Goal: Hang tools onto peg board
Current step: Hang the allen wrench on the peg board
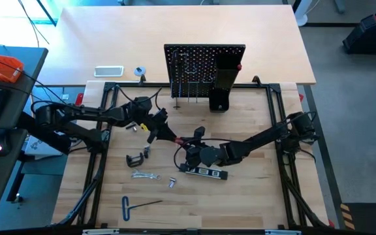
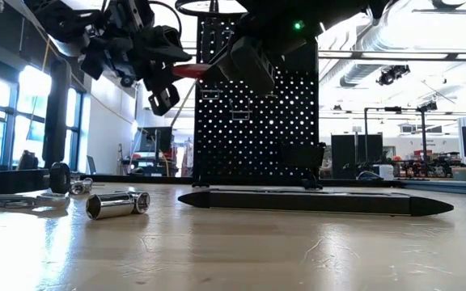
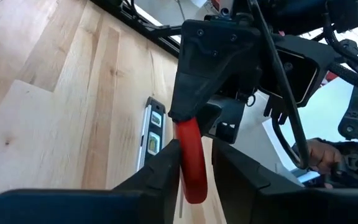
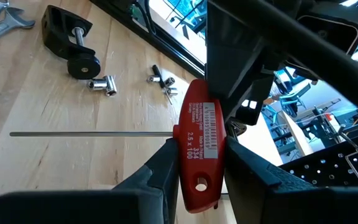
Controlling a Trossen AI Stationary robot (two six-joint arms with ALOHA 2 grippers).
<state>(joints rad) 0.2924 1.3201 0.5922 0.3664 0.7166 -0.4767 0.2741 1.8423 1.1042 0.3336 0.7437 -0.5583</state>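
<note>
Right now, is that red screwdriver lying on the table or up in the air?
In the air. The right gripper clamps the red-handled screwdriver above the table, with the left gripper still part open around it.

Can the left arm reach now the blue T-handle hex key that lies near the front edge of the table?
Probably not yet: the left gripper seems about to shut on the red-handled screwdriver, which the right gripper already grips. Nothing covers the blue T-handle hex key itself.

Stuff lying around: light wood counter, a white phone-looking slab and a small tape roll up behind the frame, an orange thing on the side desk, black case on the floor.
</note>
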